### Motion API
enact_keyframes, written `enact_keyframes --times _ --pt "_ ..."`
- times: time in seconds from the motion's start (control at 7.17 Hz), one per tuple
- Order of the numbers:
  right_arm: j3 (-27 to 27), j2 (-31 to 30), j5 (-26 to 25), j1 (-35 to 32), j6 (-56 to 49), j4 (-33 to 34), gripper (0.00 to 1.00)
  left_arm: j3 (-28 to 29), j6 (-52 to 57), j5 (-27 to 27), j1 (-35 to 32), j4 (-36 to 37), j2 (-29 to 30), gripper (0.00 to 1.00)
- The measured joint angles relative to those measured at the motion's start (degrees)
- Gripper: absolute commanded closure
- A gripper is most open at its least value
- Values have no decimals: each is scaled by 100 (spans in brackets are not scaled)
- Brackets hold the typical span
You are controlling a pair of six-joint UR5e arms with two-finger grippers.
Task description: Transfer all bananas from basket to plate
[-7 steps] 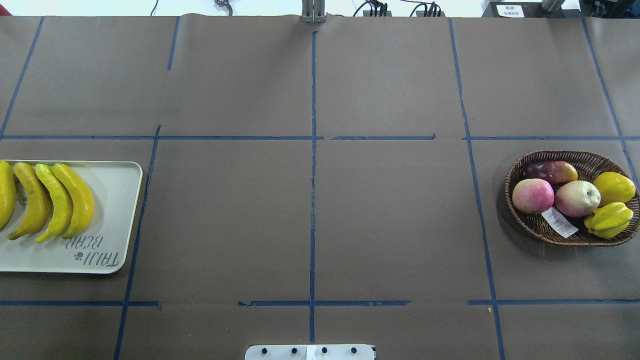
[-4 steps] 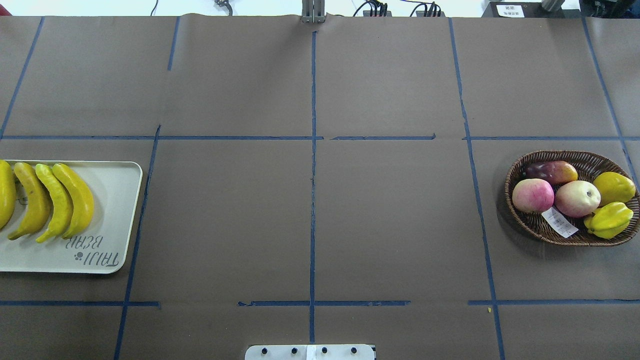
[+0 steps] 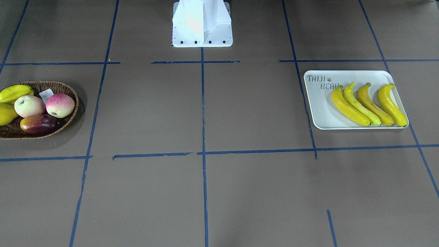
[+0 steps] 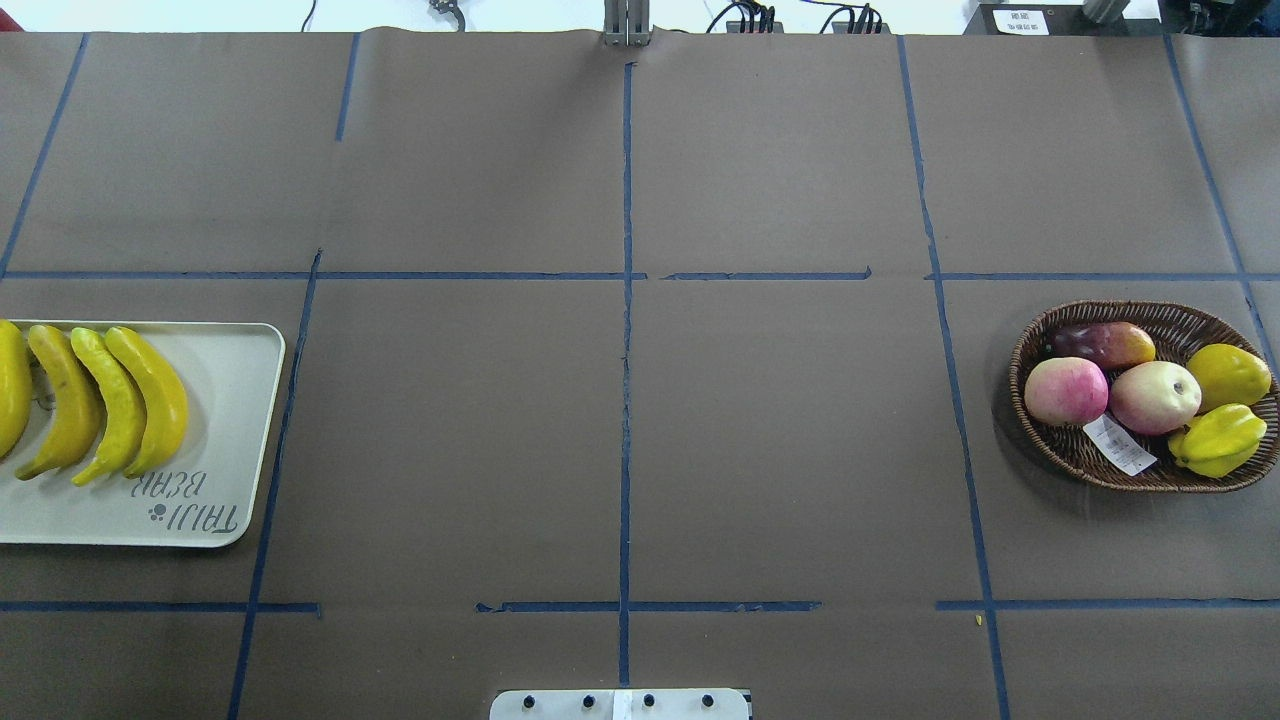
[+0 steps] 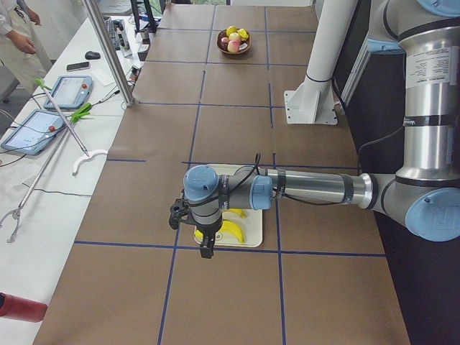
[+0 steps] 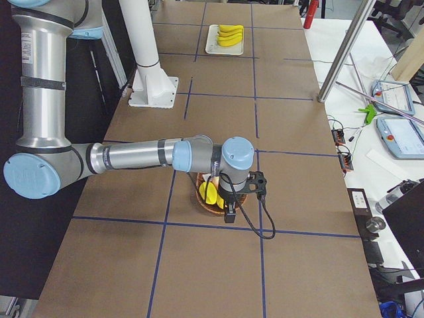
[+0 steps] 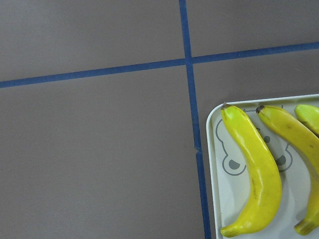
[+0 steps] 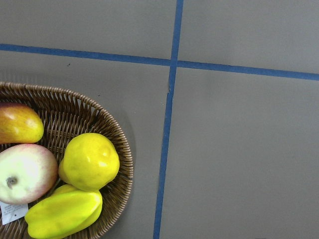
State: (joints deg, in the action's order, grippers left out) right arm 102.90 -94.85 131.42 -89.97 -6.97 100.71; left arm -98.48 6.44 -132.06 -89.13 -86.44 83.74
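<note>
1. You would have found the four long, curved, bright yellow glossy bananas (image 3: 349,107) light and stiff, judging by their plastic sheen, with a slick skin. The middle of the curve, pinched across its narrow width, looked the safest hold, since the tapered tips could squirt out of the fingers.
2. All four bananas lay side by side in the white rectangular rimmed plate (image 3: 319,109), on the robot's left part of the brown paper-covered bench (image 4: 780,440). They filled the half away from the grey lettering and sat touching or just beside one another.
3. The shallow oval brown wicker basket (image 4: 1050,445) stood well apart, on the robot's right. You could see no banana in it. It held two pink-and-cream apples (image 4: 1066,390), a red-and-yellow mango (image 4: 1100,344), a plump yellow fruit (image 4: 1228,375), a ribbed yellow-green star fruit (image 4: 1215,440) and a white paper tag (image 4: 1120,445).
4. From that layout you could have judged the transfer complete.
5. The left gripper (image 5: 205,244) hung outward beside the plate and the right gripper (image 6: 230,211) outward beside the basket. Only the side views showed them, so you could not tell whether either pair of fingers was apart or together.
</note>
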Motion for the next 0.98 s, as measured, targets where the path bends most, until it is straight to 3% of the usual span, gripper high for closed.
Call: enact_keyframes --times 0.98 --pt "-13 -6 -41 5 -14 2 0 -127 25 -39 15 -13 -121 0"
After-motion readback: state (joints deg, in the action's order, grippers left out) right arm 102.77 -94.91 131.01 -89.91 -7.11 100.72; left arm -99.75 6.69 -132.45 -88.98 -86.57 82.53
